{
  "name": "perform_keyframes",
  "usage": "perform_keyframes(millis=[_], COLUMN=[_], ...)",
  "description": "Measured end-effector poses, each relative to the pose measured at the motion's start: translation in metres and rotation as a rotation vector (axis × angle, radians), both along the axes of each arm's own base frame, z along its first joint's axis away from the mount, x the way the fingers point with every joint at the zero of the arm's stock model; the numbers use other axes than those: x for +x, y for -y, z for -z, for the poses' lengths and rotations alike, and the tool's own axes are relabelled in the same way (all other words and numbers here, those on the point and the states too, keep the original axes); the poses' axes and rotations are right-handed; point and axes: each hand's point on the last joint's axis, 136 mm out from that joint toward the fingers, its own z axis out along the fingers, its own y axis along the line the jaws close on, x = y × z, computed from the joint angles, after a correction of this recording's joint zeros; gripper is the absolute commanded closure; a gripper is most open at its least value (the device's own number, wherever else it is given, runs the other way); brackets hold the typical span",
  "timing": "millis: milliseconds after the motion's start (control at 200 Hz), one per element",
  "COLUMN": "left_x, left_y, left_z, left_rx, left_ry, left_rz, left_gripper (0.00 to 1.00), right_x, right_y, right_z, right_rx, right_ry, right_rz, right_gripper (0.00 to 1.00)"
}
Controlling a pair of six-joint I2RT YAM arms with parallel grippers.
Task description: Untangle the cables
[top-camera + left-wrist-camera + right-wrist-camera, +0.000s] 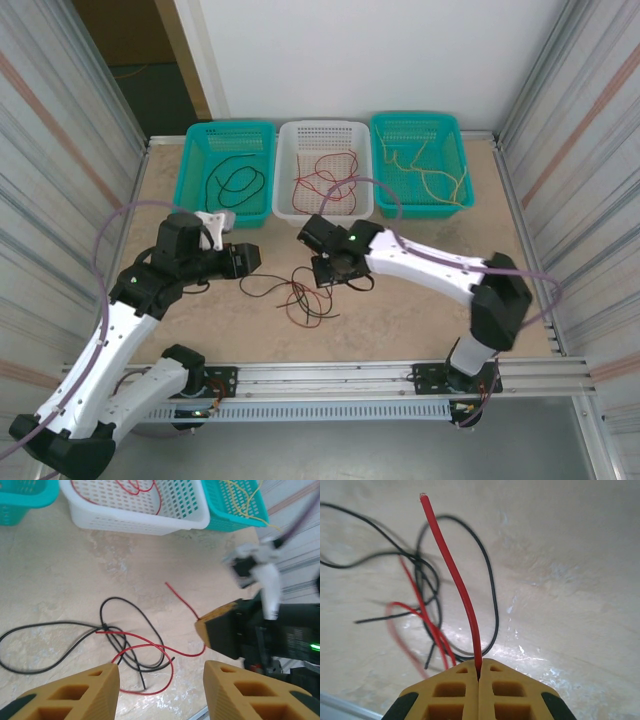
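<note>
The right gripper [479, 672] was clamped shut on the red cable [455, 580], the free end of which stuck out straight ahead of its fingertips. The rest of that cable looped through the black cable [487, 580] just ahead and to the left of them. The left gripper [162, 672] hovered half open to the left of that tangle, with nothing between its fingers. Since nothing pinned the black cable down, a pull by the right arm would probably have dragged both wires along together or tightened the crossing. The thin red wire might also have slid out of the pads. Whether the crossing was a real knot or only overlapping loops was hard to judge. The stretch of red cable inside the closed jaws was hidden. The black cable ran off the left edge of the right wrist view, and the right arm was blurred in the left wrist view.
</note>
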Motion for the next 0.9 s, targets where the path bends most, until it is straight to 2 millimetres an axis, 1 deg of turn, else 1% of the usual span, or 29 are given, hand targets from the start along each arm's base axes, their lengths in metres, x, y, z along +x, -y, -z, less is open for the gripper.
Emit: perform_keyframes(millis=[85,170,341,451,541,616,681,781,897], left_x=[-0.001,-0.005,-0.028,-0.041,-0.041,-0.033,-0.024,-0.013,-0.003], left_y=[0.009,0.022,0.063,0.091,0.107,0.117,0.120,0.118,0.105], left_z=[-0.007,-0.015,-0.032,-0.037,-0.041,-0.043,-0.046,-0.053,-0.071], left_rx=[-0.028,-0.049,-0.065,-0.037,-0.012,0.020,0.049,0.084,0.097], left_ry=[0.028,0.065,0.182,0.263,0.320,0.365,0.395,0.440,0.464], left_rz=[0.036,0.095,0.293,0.427,0.488,0.505,0.499,0.458,0.357], left_gripper=[0.47,0.42,0.32,0.30,0.30,0.32,0.32,0.25,0.25], right_x=[0.001,0.002,0.000,-0.003,-0.005,-0.005,-0.005,-0.005,-0.006], right_y=[0.003,0.005,0.005,0.007,0.009,0.010,0.010,0.012,0.015], right_z=[-0.036,-0.064,-0.117,-0.147,-0.164,-0.173,-0.179,-0.187,-0.199], right_rx=[0.071,0.140,0.296,0.380,0.416,0.436,0.448,0.463,0.497], right_ry=[0.099,0.171,0.281,0.350,0.391,0.419,0.434,0.460,0.487], right_rz=[0.006,0.014,-0.004,-0.030,-0.047,-0.061,-0.068,-0.076,-0.070], right_gripper=[1.00,1.00,1.00,1.00,1.00,1.00,1.00,1.00,1.00])
